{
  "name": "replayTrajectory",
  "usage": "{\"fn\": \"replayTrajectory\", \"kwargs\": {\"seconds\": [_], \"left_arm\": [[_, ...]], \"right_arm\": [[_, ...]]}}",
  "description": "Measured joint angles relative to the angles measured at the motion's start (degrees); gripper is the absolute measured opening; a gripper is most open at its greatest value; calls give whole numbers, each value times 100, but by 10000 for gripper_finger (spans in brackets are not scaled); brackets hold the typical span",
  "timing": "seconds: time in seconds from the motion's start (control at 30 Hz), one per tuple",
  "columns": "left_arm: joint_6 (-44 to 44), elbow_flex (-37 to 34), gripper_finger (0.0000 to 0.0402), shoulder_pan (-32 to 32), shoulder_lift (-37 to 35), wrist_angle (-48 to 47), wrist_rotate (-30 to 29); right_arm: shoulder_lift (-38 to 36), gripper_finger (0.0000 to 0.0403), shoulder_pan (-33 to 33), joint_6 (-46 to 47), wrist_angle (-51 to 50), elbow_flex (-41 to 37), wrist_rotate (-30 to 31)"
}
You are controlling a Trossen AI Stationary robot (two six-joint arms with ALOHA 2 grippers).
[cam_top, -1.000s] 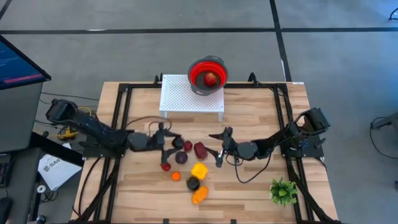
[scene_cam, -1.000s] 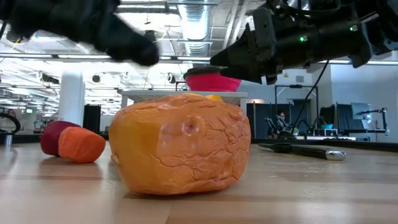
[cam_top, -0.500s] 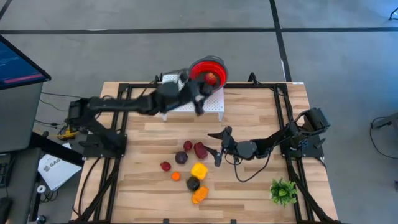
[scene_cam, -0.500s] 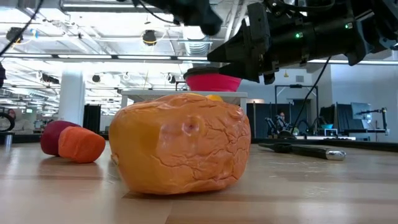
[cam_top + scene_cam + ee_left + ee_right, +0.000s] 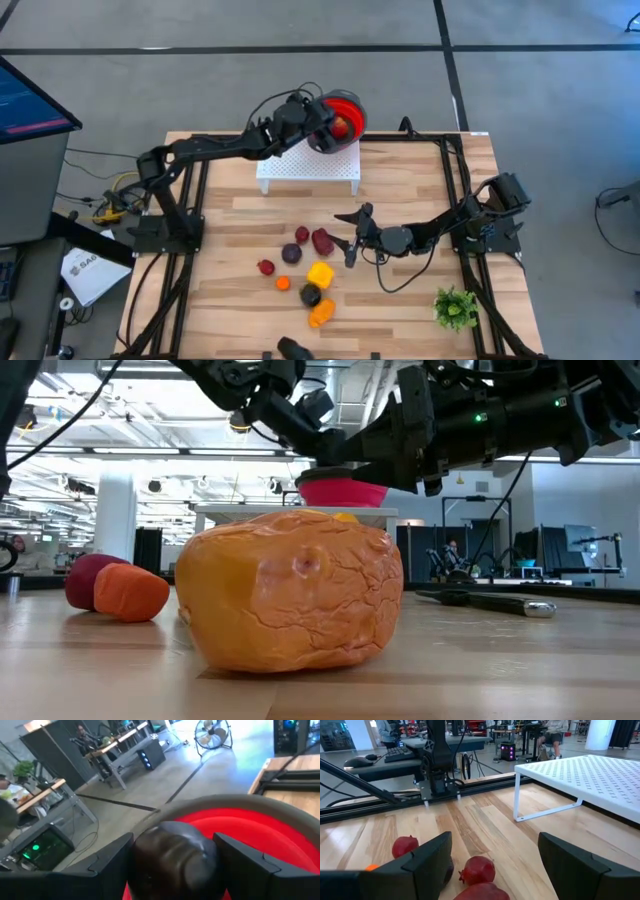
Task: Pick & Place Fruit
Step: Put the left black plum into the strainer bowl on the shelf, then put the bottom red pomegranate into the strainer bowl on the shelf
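Observation:
My left gripper (image 5: 312, 120) is over the near-left rim of the red bowl (image 5: 345, 103), which stands on the white rack (image 5: 290, 160), and is shut on a dark rounded fruit (image 5: 172, 855). A red fruit (image 5: 340, 126) lies inside the bowl. The other fruits lie on the table's middle: red ones (image 5: 321, 240), a dark purple one (image 5: 291, 253), a yellow one (image 5: 320, 273), a blackish one (image 5: 310, 295) and orange ones (image 5: 321, 314). My right gripper (image 5: 350, 247) is open just to the right of the red fruits (image 5: 477, 869) and touches nothing. My left gripper pinches the dark rounded fruit (image 5: 175, 845) between its two fingers (image 5: 107, 865), one on each side. It comes from the table's left, slanting down. The fruit is lifted clear, above the red bowl's rim (image 5: 220, 802).
A black piece with a metal end shows in the low view, right of the big orange fruit (image 5: 295, 590). A green plant sprig (image 5: 456, 308) stands at the near right corner. A dark object (image 5: 293, 348) shows at the table's near edge.
My left gripper has risen from the fruits at the table's middle and swung toward the far edge, passing over the white rack to the red bowl, carrying the dark fruit. The fruits on the table have stayed put.

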Motion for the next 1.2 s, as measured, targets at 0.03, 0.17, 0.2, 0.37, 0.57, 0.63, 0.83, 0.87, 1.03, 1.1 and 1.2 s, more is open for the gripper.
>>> {"fn": "replayTrajectory", "kwargs": {"seconds": [0.03,0.17,0.2,0.37,0.57,0.63,0.83,0.87,1.03,1.1,1.2], "left_arm": [[-2,-1,258,-3,16,2,2],[-39,-2,266,-7,17,-17,2],[-109,-2,268,-4,17,-48,-1],[-405,-44,275,114,14,-101,1],[-647,-212,262,247,8,-127,10],[-796,-218,260,288,8,-148,125],[-1171,-219,273,413,10,-143,364],[-1207,-218,275,432,30,-131,365],[-1473,-218,280,543,81,-117,638],[-1574,-218,279,594,99,-155,744],[-1628,-218,279,597,105,-137,788]], "right_arm": [[0,290,0,0,-1,0,0],[0,290,0,0,-2,0,0],[0,290,0,0,-1,0,0],[0,290,0,0,0,0,0],[0,290,0,0,2,0,0],[0,290,0,0,2,0,0],[0,290,0,0,2,0,0],[0,290,0,0,2,0,0],[0,290,0,2,4,0,0],[0,290,0,2,5,0,0],[0,290,0,2,4,0,0]]}}
